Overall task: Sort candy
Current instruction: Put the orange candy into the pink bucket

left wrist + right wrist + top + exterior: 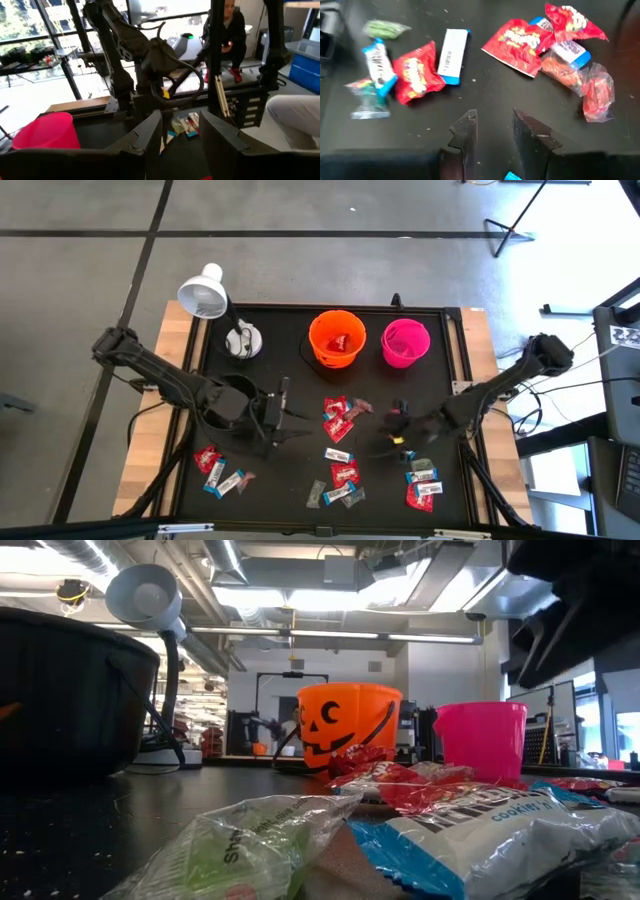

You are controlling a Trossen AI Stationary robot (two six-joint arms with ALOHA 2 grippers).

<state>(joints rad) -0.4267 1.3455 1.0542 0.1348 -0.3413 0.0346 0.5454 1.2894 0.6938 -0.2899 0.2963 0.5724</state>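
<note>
Wrapped candy lies loose on the black table [300,480] in red, blue-and-white and silvery wrappers. There is a middle group [338,420], a group near the front [342,472], one at the left [215,465] and one at the right [422,485]. My right gripper [400,430] hovers open above the table between the middle and right groups, tilted down. In the right wrist view its fingers [492,132] have bare table between them, with red candy [417,72] and a blue-and-white bar [453,56] beyond. My left gripper [290,425] stands open, pointing roughly level toward the table's right, holding nothing [182,137].
An orange pumpkin bucket [336,338] and a pink bucket [405,343] stand at the far side. A black bucket [232,402] sits under my left arm. A white lamp [203,292] stands at the far left corner. A person [227,30] sits beyond the table.
</note>
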